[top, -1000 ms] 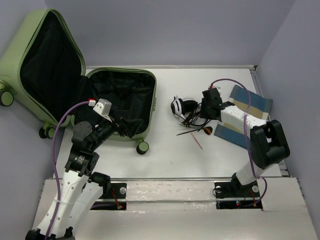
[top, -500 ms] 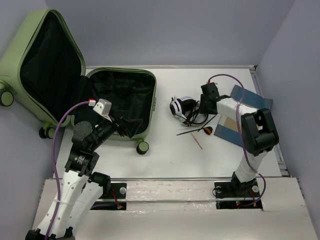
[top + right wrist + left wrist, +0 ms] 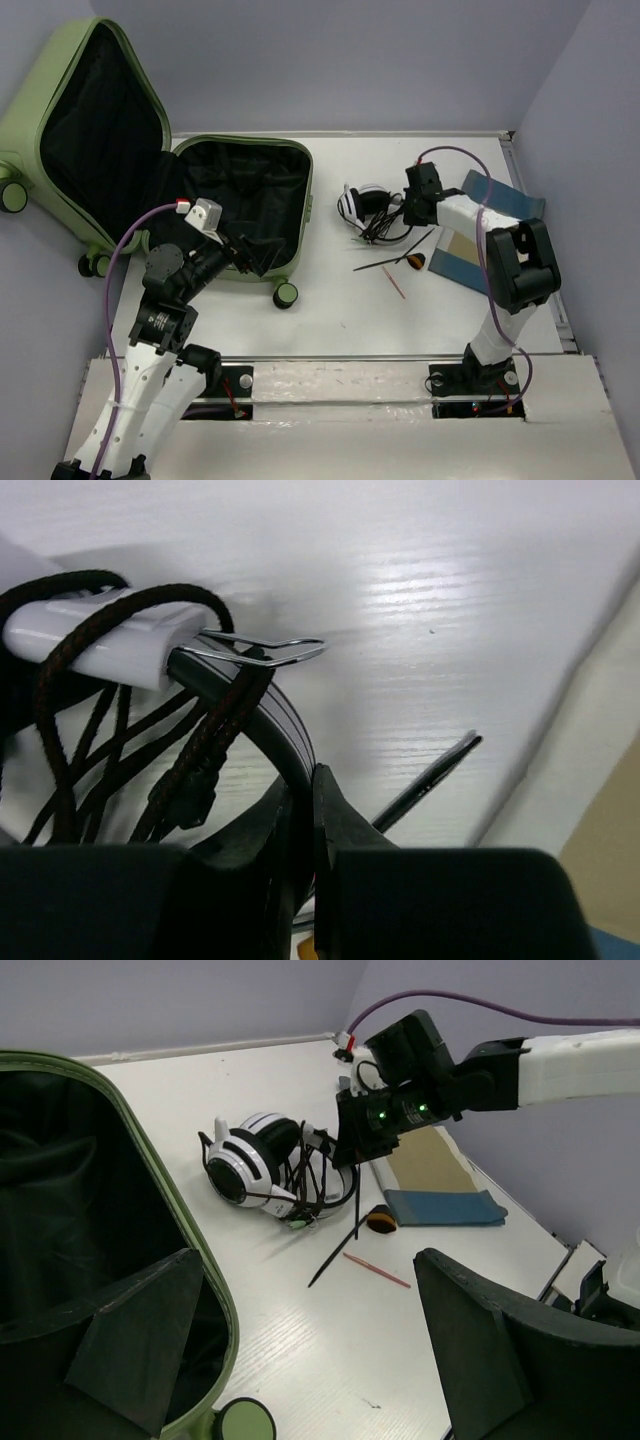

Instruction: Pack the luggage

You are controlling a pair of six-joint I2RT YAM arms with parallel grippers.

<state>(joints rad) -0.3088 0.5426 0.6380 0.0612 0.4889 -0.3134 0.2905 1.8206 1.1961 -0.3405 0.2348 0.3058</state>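
Green luggage [image 3: 28,125] lies open in the upper left of the top view. Its lid leans back against the wall, and the black inside shows. The lower half rests flat on the white table [image 3: 340,325], with one small wheel [image 3: 286,294] at its near corner.

The left claw [image 3: 245,258] hangs over the near edge of the lower half. Its two fingers are spread wide with nothing between them. In the left wrist view the green rim [image 3: 170,1200] runs down the left side of the frame.

White and black headphones [image 3: 358,207] lie in the middle of the table, just right of the luggage, and dark cords [image 3: 385,232] are tangled around them. The right claw [image 3: 410,207] is pinched tight on the black headband [image 3: 270,720]. In the right wrist view the two fingers press on it from both sides.

Below the headphones lie a thin black stick [image 3: 385,262] and a thin pink stick [image 3: 392,283]. A flat blue and tan thing [image 3: 505,198] sits at the right side, partly under the right arm.
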